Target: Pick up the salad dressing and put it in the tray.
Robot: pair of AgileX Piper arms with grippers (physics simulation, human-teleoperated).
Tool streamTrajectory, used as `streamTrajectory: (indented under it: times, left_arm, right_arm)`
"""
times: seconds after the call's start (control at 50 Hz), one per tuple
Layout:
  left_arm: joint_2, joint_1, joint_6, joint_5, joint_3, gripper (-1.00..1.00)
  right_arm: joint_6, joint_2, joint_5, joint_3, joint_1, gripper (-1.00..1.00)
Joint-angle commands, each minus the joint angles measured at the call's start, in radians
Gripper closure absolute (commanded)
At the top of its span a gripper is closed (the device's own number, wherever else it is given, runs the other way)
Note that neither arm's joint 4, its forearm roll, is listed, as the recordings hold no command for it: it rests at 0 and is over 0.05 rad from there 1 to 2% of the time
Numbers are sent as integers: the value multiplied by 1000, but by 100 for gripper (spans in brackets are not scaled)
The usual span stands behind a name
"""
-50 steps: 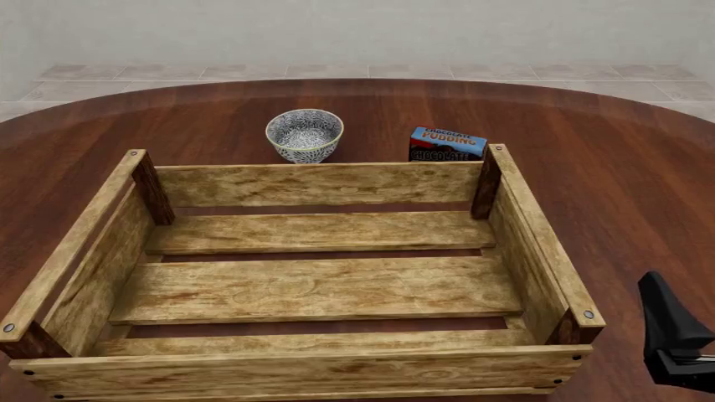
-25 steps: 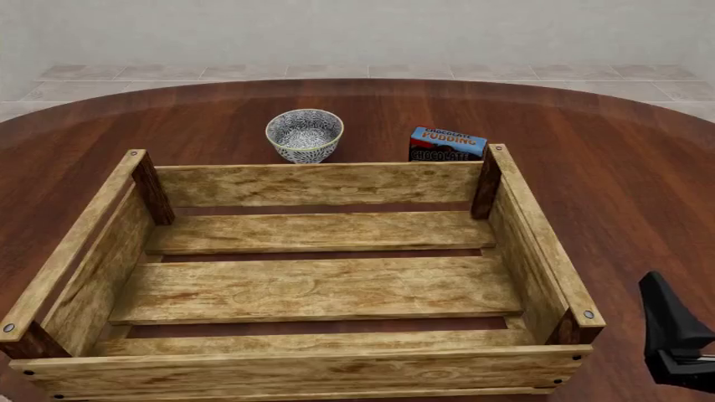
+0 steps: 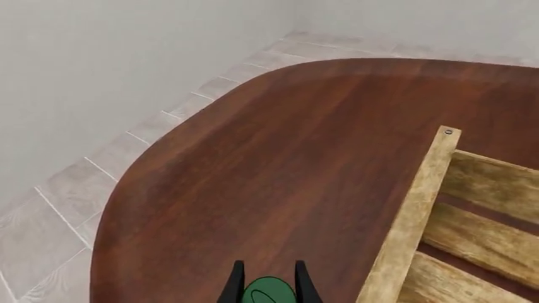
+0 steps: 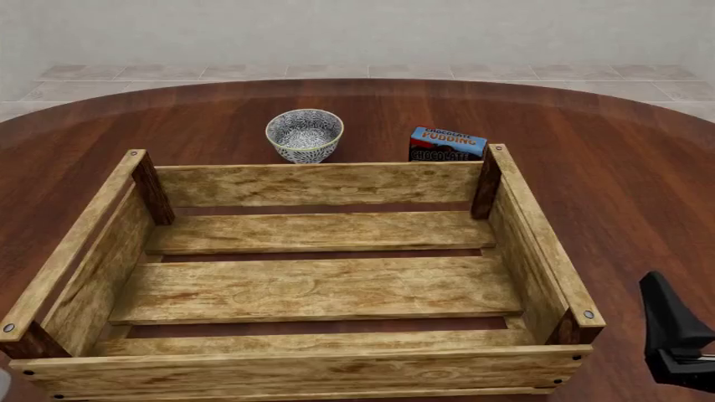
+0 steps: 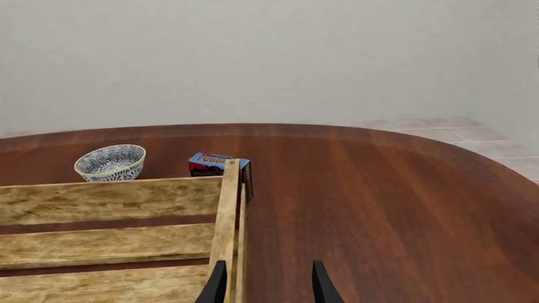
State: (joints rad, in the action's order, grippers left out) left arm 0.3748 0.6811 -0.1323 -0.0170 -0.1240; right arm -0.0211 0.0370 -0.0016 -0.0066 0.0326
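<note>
Status: pickup appears made; placement is not yet done.

The left gripper [image 3: 265,287] is clenched on the salad dressing [image 3: 269,293]. Only its dark green cap shows, seated between the two fingertips in the left wrist view. The bottle sits above the table [image 4: 625,180], outside the tray [image 4: 100,222], beside the tray's left wall. In the front view a pale sliver at the 8 o'clock corner of the frame may be the bottle; this cannot be confirmed.

The tray holds nothing visible. The bowl [image 4: 304,134] and the pudding box [image 4: 447,144] stand beyond its far wall, at 12 o'clock.

The right gripper [image 5: 265,284] is released, fingers apart, grasping nothing, beside the tray's right wall.

Remaining: carry the bottle over the left wall, lower it, release.
</note>
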Motion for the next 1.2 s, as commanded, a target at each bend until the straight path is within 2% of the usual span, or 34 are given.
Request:
streamTrajectory:
  times: [0.02, 0.4, 0.9, 1.2]
  left_arm:
    - [7, -38, -28, -9, -53, 100]
    - [60, -76, -74, 5, -164, 100]
    - [59, -167, -112, -59, -340, 100]
    - [64, -225, -161, -87, -425, 100]
  right_arm:
    - [1, -3, 4, -1, 1, -100]
    - [3, -8, 9, -1, 0, -100]
    - [9, -19, 18, -2, -9, -100]
    - [4, -22, 18, -2, -8, -100]
